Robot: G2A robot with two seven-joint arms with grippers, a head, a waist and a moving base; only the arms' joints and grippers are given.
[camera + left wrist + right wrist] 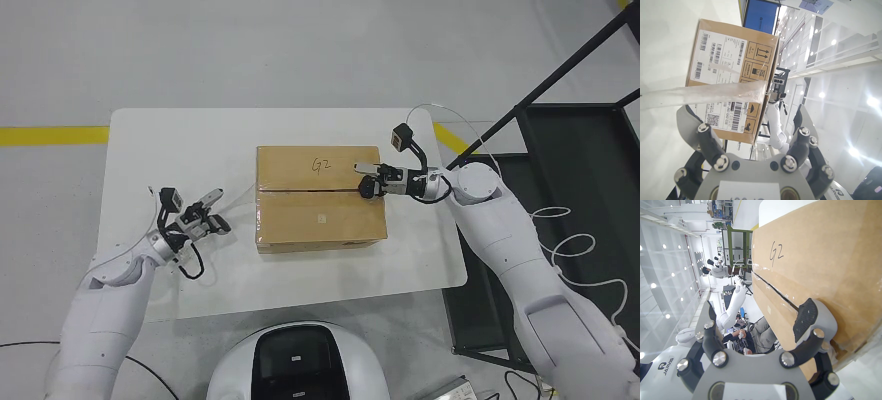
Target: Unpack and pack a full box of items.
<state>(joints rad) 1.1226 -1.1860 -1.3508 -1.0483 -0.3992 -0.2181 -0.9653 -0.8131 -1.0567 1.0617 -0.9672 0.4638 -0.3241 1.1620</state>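
- Left gripper (208,222) spread wide.
- Just ahead of its fingertips, a little apart: labelled end of the cardboard box (320,215), top flaps down, on the white table (180,140).
- From that end's seam, a strip of clear tape (715,92) peeled out past one left finger; touching it or not, cannot tell.
- Right gripper (368,185) likewise wide, at the box's opposite end.
- One finger's back against the box top at the centre seam (770,287); other finger apart from the cardboard.
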